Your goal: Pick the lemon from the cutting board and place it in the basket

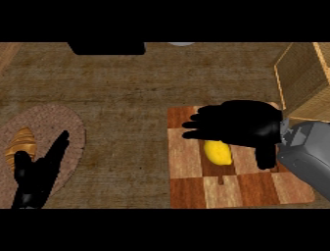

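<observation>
The lemon point(219, 152) lies on the checkered wooden cutting board point(196, 176), near its middle, with its far end hidden under the right hand point(236, 125). That hand hovers over the board with its fingers spread toward the left and its thumb hanging down just right of the fruit — apart, holding nothing. The wicker basket point(306, 83) stands at the far right, just beyond the board's far right corner.

The step in hand looks like the approach to the grasp. To do it well, the palm should come down so that the lemon sits between thumb and fingers across its narrow width (it lies lengthwise near to far), and the fingers should curl only once they flank it — an early close could nudge it so that it rolls across the board.

The left hand point(37, 171) rests open at the near left, fingers up, over a round woven mat point(59, 122) bearing a croissant point(20, 142).
</observation>
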